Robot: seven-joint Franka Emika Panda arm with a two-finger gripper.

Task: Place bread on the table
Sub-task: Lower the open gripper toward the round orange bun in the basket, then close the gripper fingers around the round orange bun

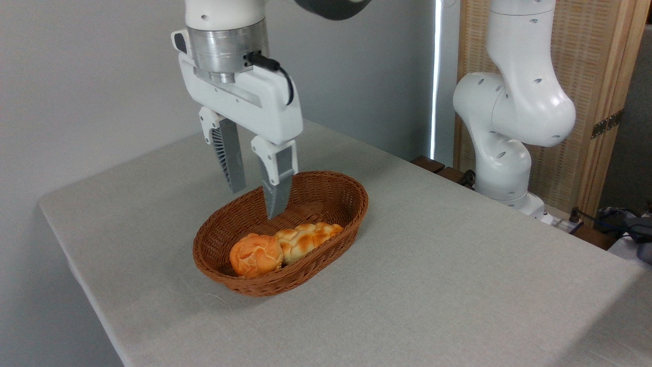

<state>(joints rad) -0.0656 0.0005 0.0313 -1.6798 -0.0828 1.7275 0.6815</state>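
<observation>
Overhead, the gripper [256, 204] hangs above the left, far part of the basket [356, 204], its two grey fingers [230, 163] spread apart with nothing between them. Both fingers point straight down; the right one reaches lower in the picture, its tip overlapping the basket's inner wall, though whether it is inside the rim or only in front of it cannot be told. Neither finger touches any food. The bread [255, 255] lies in the near left end of the basket, an orange-golden round with paler cracks across its crust, resting against the wicker wall. Just to its right and touching it is a loaf [307, 238], longer, paler and braided, lying at an angle toward the far right of the basket. The far half of the basket floor is bare wicker. The basket is a brown oval, standing on the table [458, 285] a little left of the middle, with its long axis running from near left to far right. The table is wide, covered in light grey-beige cloth, and its near left corner is rounded. At the far right edge the white arm [514, 112] rises from its base, bends upward out of the picture and returns at the top to carry the gripper. Behind the arm stands a wooden screen [601, 76] with woven panels, and a plain grey wall [76, 76] fills the left background.
</observation>
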